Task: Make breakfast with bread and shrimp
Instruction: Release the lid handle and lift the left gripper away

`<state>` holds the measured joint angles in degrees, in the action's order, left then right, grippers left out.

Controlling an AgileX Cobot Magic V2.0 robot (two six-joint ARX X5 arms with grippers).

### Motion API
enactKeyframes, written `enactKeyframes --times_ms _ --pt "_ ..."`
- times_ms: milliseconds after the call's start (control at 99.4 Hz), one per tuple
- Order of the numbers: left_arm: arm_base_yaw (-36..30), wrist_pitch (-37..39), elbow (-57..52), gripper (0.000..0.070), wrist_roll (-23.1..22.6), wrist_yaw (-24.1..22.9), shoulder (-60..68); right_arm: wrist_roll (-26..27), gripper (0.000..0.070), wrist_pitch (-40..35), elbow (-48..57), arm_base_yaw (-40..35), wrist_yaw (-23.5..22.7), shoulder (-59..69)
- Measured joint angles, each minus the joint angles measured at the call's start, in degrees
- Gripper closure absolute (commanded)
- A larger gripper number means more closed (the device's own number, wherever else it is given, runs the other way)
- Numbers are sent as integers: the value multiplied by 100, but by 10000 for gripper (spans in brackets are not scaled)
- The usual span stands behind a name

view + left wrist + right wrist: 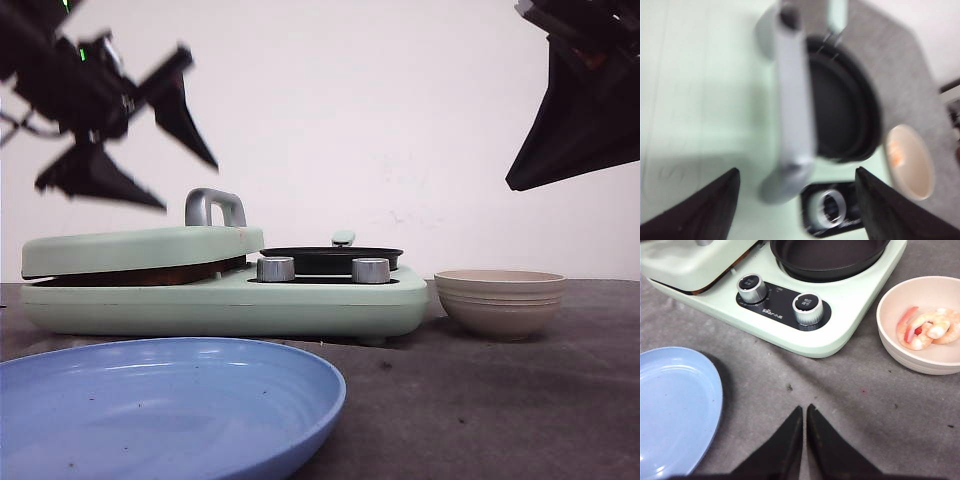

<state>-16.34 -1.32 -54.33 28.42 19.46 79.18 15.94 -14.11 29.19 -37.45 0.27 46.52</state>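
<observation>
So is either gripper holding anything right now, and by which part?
Nothing is held. The left gripper is open above the lid handle, not touching it. The right gripper is shut on nothing, over the bare table.

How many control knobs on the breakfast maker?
2. Both sit on the dark front panel of the breakfast maker, before the black pan: one knob nearer the closed lid, the other knob nearer the shrimp bowl.
</observation>
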Motion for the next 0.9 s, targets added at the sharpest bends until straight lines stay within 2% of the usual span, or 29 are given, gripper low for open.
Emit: enactKeyframes --times_ms 111,221,282,372,473,674,775,895 --pt "9 98 -144 302 -334 -39 -717 0 696 4 0 0 66 0" --pt "9 42 -177 302 -841 -297 -1388 0 690 28 0 0 81 0" --pt "9 -168 -177 302 -1154 -472 -1687 0 659 31 0 0 79 0" --pt "9 -706 -177 302 -1735 -839 -2131 42 557 33 0 0 63 -2" --pt "9 -1237 -177 302 -2157 -1036 -2420 160 554 46 0 0 9 -35" --pt "9 -2420 -175 305 -2863 -1025 -2767 542 553 101 68 50 -15 -138" --pt "11 -2483 -109 307 -2935 -763 -2981 647 554 33 297 146 2 -138" --pt "-4 -2470 50 307 -2933 -422 -3353 669 553 -389 813 348 251 -118"
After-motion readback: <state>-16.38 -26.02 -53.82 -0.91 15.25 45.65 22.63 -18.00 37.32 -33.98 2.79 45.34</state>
